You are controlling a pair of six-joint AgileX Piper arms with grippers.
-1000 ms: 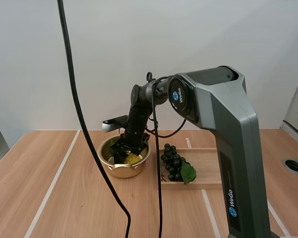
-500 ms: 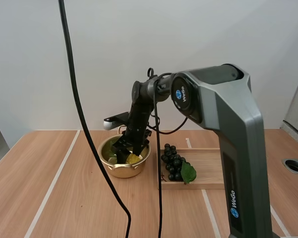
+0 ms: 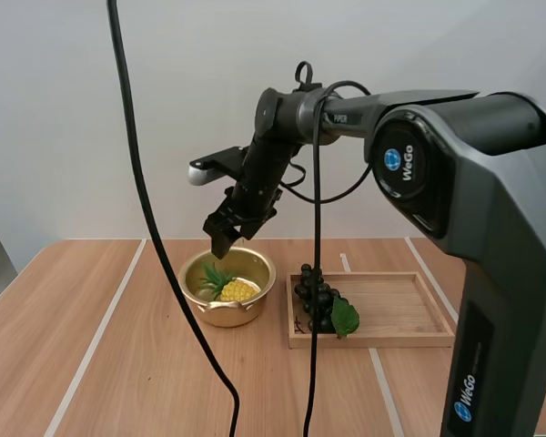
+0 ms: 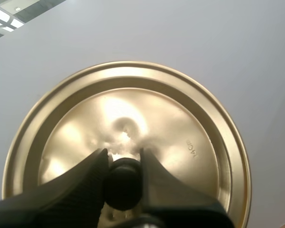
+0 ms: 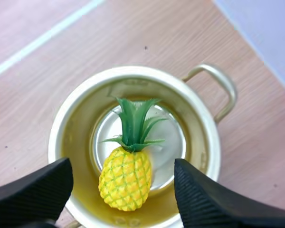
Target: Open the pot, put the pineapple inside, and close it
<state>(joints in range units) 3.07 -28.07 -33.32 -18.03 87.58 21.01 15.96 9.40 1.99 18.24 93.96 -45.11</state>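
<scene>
One pineapple point(image 5: 125, 178) in pot point(image 5: 133, 71) below right tool point(image 3: 221, 241), spread wide; left tool point(image 4: 122, 159) pinches lid knob point(image 4: 122, 184).

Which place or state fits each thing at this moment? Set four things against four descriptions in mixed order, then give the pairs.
Things:
1. pineapple
2. lid
3. grapes
4. right gripper

Places or states:
A. at the left end of the wooden tray
B. open, above the pot
C. lying inside the pot
D. pinched by its knob in the left gripper

Pairs: 1-C, 2-D, 3-A, 4-B
</scene>
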